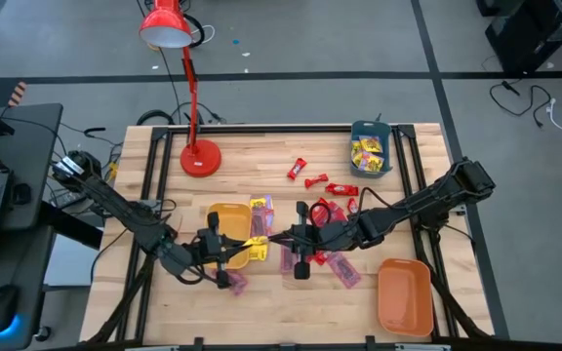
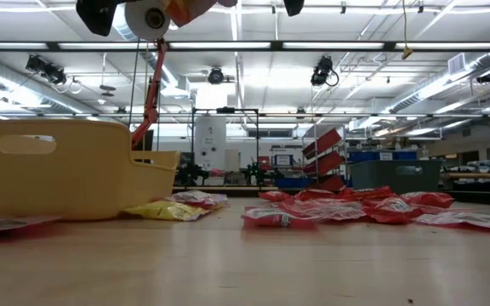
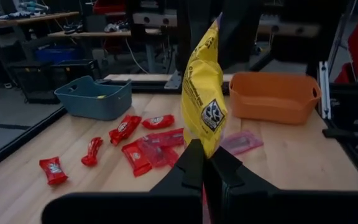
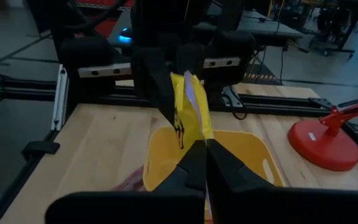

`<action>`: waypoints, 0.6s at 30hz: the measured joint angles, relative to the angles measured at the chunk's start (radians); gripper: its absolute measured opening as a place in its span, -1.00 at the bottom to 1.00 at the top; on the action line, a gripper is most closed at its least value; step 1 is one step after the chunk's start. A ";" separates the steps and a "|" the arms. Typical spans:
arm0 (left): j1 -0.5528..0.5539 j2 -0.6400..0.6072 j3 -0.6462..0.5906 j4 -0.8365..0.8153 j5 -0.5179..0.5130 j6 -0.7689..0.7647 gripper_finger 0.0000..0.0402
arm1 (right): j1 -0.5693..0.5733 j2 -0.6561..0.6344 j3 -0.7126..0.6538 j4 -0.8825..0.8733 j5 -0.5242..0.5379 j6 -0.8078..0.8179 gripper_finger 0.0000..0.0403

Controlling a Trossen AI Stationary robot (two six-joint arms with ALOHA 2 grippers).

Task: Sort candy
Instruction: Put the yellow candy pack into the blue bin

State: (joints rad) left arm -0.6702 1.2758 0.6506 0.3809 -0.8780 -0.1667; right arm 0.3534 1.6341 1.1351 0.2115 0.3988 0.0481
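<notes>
You are seeing one yellow packet [image 3: 202,99] running lengthwise between the left gripper [image 3: 204,171] and right gripper [image 4: 199,163], both clamping it; yellow tray [image 4: 241,152] lying beneath.

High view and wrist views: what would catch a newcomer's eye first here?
The two end effectors meet mid-table, the left end effector and the right end effector both shut on one yellow candy packet, held up between them beside the yellow tray. Next, red candies lie scattered at the centre, and a red desk lamp stands at the table's far side.
</notes>
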 joint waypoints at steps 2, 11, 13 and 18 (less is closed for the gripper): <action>-0.007 0.000 0.000 -0.032 0.000 -0.029 -1.00 | 0.000 0.000 0.000 0.001 0.000 0.010 -1.00; -0.033 0.000 0.000 -0.067 -0.003 -0.096 -1.00 | 0.000 0.000 0.000 -0.011 0.007 -0.011 -0.99; -0.032 0.000 0.000 -0.067 -0.003 -0.096 -1.00 | 0.003 0.000 0.000 0.000 -0.009 -0.026 -0.97; -0.032 0.000 0.000 -0.067 -0.050 -0.096 -1.00 | 0.026 0.000 0.000 0.032 -0.026 -0.060 -0.78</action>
State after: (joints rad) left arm -0.7025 1.2759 0.6506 0.3138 -0.9278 -0.2626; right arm 0.3799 1.6341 1.1351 0.2432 0.3725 -0.0121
